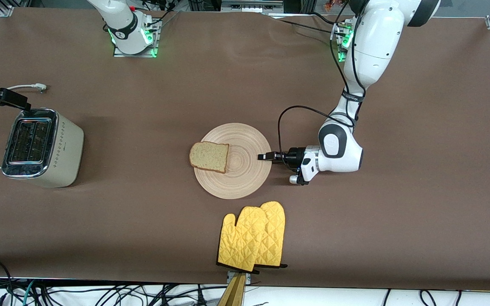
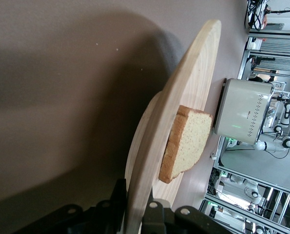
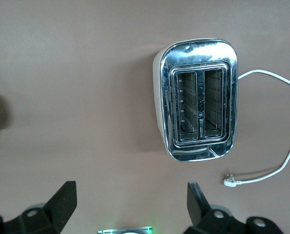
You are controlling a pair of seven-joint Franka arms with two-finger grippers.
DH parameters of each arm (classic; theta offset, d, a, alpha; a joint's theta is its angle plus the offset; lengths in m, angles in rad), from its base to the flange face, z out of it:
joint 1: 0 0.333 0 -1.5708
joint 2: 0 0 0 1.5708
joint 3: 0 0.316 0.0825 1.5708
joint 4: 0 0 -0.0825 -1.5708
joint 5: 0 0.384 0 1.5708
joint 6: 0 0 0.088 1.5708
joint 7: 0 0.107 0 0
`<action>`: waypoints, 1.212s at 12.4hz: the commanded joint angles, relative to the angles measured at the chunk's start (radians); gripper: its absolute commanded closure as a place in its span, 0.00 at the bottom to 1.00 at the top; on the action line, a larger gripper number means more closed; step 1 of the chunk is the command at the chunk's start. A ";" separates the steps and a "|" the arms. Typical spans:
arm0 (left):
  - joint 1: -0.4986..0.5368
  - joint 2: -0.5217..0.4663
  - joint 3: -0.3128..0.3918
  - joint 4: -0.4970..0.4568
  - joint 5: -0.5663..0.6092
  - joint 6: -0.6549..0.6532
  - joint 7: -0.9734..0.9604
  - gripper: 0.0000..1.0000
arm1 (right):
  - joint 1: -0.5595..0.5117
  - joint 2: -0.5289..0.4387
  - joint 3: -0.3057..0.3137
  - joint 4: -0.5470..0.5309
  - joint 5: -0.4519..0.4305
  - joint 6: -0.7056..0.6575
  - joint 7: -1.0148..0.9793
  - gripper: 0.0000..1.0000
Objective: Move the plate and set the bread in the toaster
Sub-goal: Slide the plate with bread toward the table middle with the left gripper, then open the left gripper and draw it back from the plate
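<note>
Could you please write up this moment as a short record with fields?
plate: mid-table, bread on it
bread: on the plate's edge toward the toaster
toaster: right arm's end, both slots empty
left gripper: fingers astride the plate's rim
right gripper: open, above the toaster
oven mitts: nearer the front camera than the plate

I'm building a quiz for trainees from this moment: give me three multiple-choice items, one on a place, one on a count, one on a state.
1. Where is the bread?
A. in the toaster
B. on the plate
C. on the mitts

2. How many slots does the toaster have?
A. one
B. two
C. four

3. The right gripper is:
A. open
B. shut on bread
C. shut on the cord

Key:
1 B, the slice lies on the plate toward the toaster's end.
2 B, the right wrist view shows two.
3 A, its fingers stand wide apart, empty.
</note>
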 commanded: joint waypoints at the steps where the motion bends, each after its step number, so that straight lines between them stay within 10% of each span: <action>1: 0.010 -0.013 0.010 -0.024 -0.028 -0.019 0.022 0.56 | -0.010 0.006 0.004 0.013 0.005 -0.013 -0.003 0.00; 4: 0.023 -0.041 0.074 -0.054 0.012 -0.063 0.016 0.33 | -0.009 0.013 0.004 0.010 0.005 -0.014 -0.001 0.00; 8: 0.079 -0.162 0.257 -0.056 0.301 -0.234 0.004 0.28 | 0.004 0.022 0.011 0.005 0.010 -0.004 0.005 0.00; 9: 0.126 -0.230 0.256 -0.073 0.420 -0.234 -0.005 0.00 | 0.004 0.044 0.013 0.005 0.034 0.000 0.005 0.00; 15: 0.378 -0.589 0.044 -0.113 1.134 -0.252 -0.279 0.00 | 0.011 0.194 0.013 -0.088 0.439 0.062 -0.006 0.00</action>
